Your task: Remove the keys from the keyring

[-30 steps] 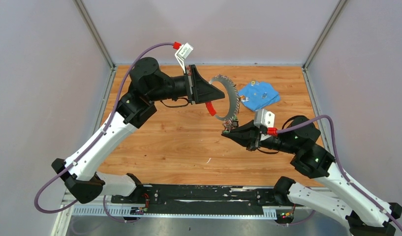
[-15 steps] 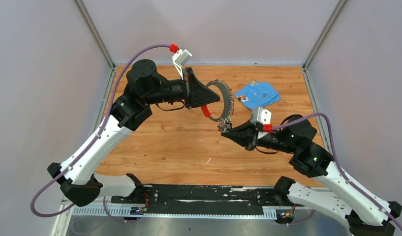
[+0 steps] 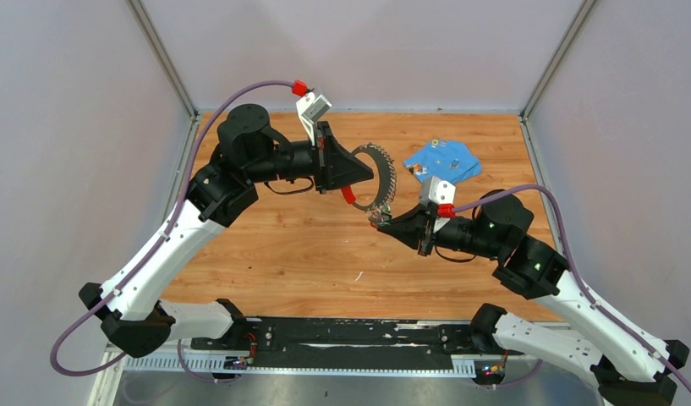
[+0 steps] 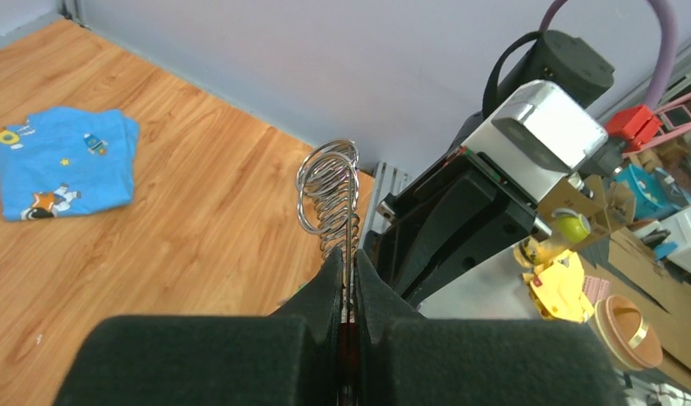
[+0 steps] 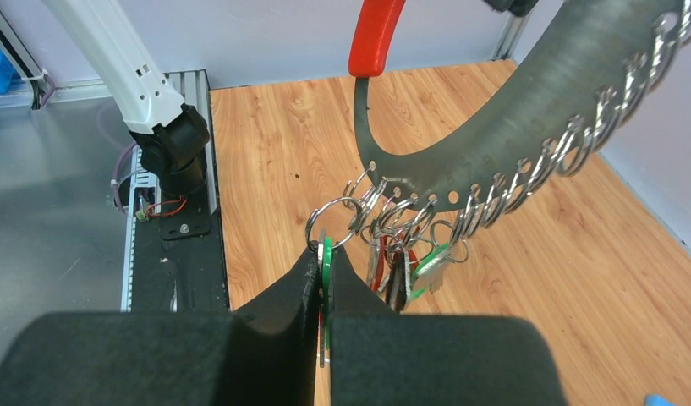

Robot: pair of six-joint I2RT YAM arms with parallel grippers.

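While the keyring [image 5: 494, 139] hangs in the air: you hold it between your two arms above the middle of the table [image 3: 282, 245], well apart from the blue cloth [image 3: 443, 162] at the far right
Grip, left: your left gripper [image 4: 348, 275] is clamped on the red sleeve [image 3: 348, 194], jaws almost meeting, with the ring standing edge-on out of them
Grip, right: your right gripper [image 3: 381, 222] is pinched closed on the green key [image 5: 326, 245] at the ring's near end
Link: that key's split ring [image 5: 346, 203] looks threaded through a hole in the band
Keys: the other keys [image 5: 401, 262] dangle in a bunch just right of the pinched one, and more small rings line the outer rim
Risk, straight pull: with the link unopened, a tug would likely drag the whole keyring, or twist it in the left jaws, without freeing anything
Risk, slip: you hold the green key by its thin faces only, so a sideways load could slide it out of the pinch
Risk, tangle: the crowded neighbours could snag and ride along, or hide the hole you must work through
Change over the last second: both grippers and the ring have shifted left, away from the cloth
Change, ring: from above it now shows narrower, so it has turned
Change, right arm: it reaches further out; both grips look unchanged
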